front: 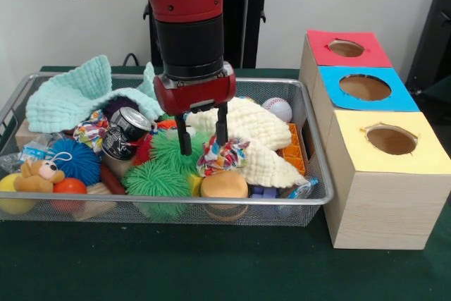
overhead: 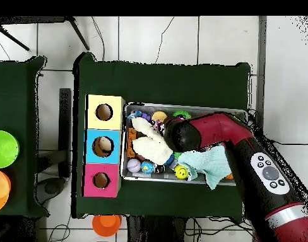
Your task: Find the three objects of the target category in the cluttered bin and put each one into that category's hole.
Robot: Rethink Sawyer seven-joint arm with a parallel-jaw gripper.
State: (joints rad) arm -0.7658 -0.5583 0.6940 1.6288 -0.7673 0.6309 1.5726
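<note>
Inside the bin (front: 313,199), gripper (front: 203,140) spread above a printed fabric bundle (front: 223,156) amid toys.

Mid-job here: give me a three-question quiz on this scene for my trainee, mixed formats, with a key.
1. True or false: the gripper is down inside the bin.
2. Multiple choice: what lies right beside the gripper's fingers in the front view? A) the baseball B) a printed fabric bundle C) the teddy
3. Fill in: the hole on the largest box has a ____ surround.

Key: 1. True. 2. B. 3. Yellow.
</note>
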